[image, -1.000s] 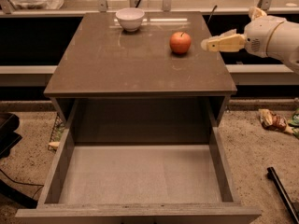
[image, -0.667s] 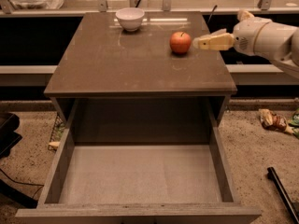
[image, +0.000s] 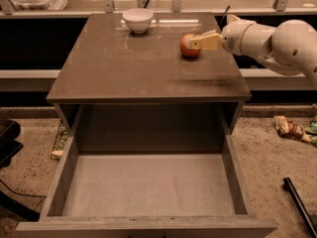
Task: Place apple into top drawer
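Observation:
The red-orange apple point(image: 186, 47) sits on the brown cabinet top point(image: 124, 68), right of centre and toward the back. My gripper point(image: 194, 41) comes in from the right on a white arm point(image: 270, 39); its pale fingertips reach the apple's right side and overlap it in this view. The top drawer point(image: 148, 185) is pulled fully out below the cabinet top, toward the camera, and its pale grey floor holds nothing.
A white bowl point(image: 137, 20) stands at the back of the cabinet top, left of the apple. A crumpled wrapper point(image: 290, 128) and a dark stick point(image: 299, 205) lie on the speckled floor at the right. A dark object point(image: 7, 138) is at the left edge.
The gripper has moved left across the cabinet top, from clear of the apple to right against it. The apple, bowl and drawer have not moved.

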{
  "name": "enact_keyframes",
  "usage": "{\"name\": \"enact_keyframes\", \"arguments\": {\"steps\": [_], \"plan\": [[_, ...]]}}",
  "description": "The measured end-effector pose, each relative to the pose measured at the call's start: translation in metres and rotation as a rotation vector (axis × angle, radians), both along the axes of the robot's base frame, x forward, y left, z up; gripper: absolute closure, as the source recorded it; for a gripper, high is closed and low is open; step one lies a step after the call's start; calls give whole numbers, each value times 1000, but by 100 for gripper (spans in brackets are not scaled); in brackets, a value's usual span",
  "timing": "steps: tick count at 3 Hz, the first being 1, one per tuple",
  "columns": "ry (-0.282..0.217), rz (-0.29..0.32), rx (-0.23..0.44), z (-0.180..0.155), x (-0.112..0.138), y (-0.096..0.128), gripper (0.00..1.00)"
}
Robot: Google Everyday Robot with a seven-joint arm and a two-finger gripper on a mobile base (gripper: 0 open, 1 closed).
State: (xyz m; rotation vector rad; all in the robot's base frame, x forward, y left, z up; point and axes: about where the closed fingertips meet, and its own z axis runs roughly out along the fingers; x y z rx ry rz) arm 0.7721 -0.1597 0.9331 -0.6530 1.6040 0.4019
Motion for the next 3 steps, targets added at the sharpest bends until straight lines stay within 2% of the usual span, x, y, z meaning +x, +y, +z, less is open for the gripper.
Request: {"name": "enact_keyframes", "arguments": {"steps": [1,2,3], "plan": [[18,23,20,-12,18,16,0],[52,50,33,-30,43,36,0],[89,73,42,-48,58,51,0]]}}
